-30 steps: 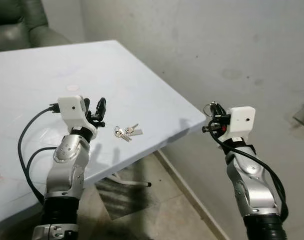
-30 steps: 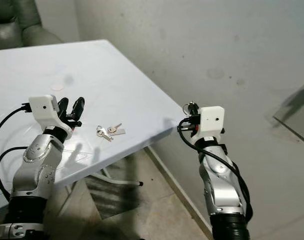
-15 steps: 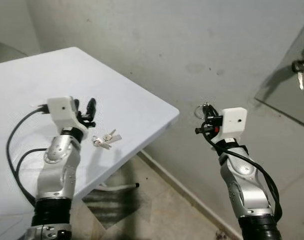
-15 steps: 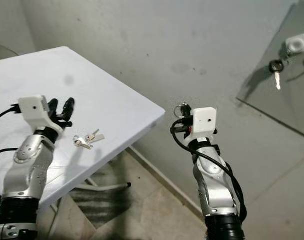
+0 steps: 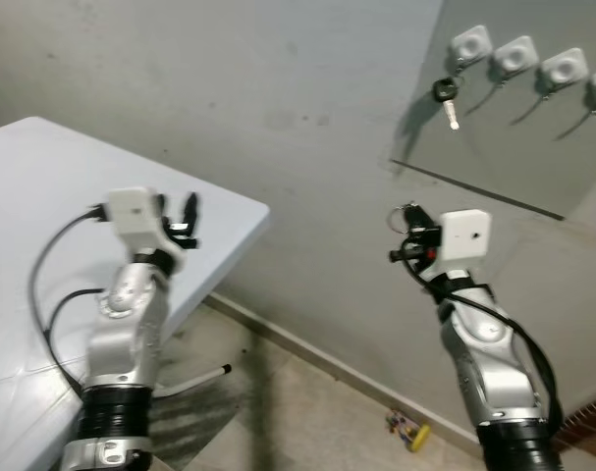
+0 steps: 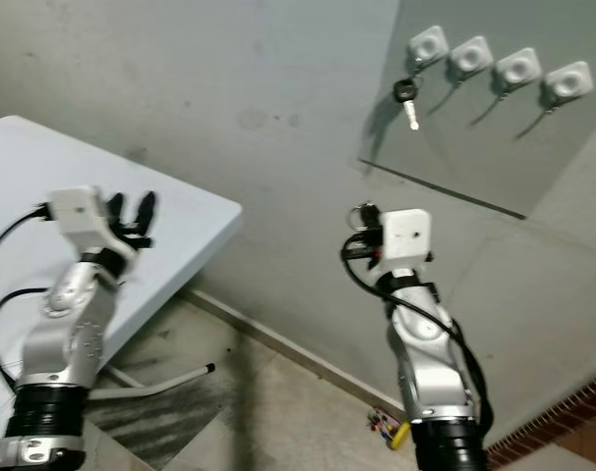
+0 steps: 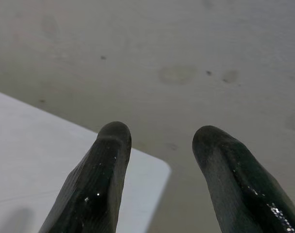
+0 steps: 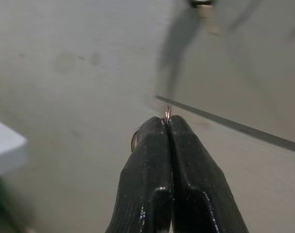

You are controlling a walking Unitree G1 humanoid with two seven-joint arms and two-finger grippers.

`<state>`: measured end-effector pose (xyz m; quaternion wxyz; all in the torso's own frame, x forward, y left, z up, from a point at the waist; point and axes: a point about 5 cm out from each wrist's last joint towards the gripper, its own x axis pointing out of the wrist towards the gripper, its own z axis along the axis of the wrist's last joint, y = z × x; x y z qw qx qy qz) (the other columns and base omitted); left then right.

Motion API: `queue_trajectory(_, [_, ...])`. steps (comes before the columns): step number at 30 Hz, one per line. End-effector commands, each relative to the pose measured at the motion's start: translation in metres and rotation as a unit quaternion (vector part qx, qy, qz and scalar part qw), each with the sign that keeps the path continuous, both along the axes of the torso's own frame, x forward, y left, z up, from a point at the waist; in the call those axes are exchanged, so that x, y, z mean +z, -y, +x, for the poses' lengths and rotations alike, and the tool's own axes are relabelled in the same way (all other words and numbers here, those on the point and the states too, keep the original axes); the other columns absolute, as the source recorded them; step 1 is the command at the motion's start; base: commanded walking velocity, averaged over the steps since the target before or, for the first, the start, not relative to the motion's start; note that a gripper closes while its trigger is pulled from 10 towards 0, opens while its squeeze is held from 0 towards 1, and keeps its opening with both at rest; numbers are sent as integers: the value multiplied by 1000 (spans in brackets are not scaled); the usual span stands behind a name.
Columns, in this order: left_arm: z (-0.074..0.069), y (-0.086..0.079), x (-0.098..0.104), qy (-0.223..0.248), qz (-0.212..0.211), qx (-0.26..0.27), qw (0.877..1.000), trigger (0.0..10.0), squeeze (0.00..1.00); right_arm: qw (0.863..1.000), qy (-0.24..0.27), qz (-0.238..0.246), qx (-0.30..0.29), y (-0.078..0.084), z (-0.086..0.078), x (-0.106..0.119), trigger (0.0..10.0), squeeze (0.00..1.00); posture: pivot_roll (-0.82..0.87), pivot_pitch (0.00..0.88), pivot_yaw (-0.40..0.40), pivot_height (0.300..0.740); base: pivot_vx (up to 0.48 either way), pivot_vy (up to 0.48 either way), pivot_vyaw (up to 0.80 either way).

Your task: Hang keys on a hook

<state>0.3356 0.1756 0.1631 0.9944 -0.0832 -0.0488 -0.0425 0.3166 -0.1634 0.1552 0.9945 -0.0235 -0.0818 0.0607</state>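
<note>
My right gripper (image 5: 407,232) is raised in front of the grey wall, shut on a thin metal key ring (image 8: 167,114) that pokes out between its fingertips. Up and to the right of it, a row of white hooks (image 5: 515,55) sits on a grey wall panel (image 6: 494,147). A black-headed key (image 5: 446,95) hangs from the leftmost hook (image 6: 428,44). My left gripper (image 5: 185,221) is open and holds nothing. It hovers over the white table (image 5: 42,226) near its corner (image 7: 137,174).
A small coloured object (image 5: 407,428) lies on the floor by the skirting, below my right arm. A white table leg (image 5: 194,378) runs along the floor under the table. Bare tiled floor lies between the table and the wall.
The camera has swung right and up: the table has slid left, the loose keys on it have left the picture, and the hook panel has come further into view. Both grippers have moved and turned a little.
</note>
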Motion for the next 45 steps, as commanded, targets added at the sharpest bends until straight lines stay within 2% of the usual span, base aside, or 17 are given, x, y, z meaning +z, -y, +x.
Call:
queue_trajectory(1, [1,-2,1,-3,4,3,1000,10000,0,1000,11,-2,6,-2,0,5,10000,0,13,11,-52,740,0,0,-719])
queue_trajectory(28, [0,1,-3,-12,15,-14,1000,10000,0,1000,8,-4,20,-6,-4,2,10000,0,9,0,-60,740,0,0,-719])
queue_trajectory(37, [-1,3,-2,-2,24,-17,1000,10000,0,999,21,2,33,-9,-6,5,10000,0,10,0,-58,740,0,0,-90])
queue_trajectory(45, [0,4,-1,0,7,-25,1000,10000,0,1000,8,6,28,-8,-4,2,10000,0,12,0,-58,740,0,95,-186])
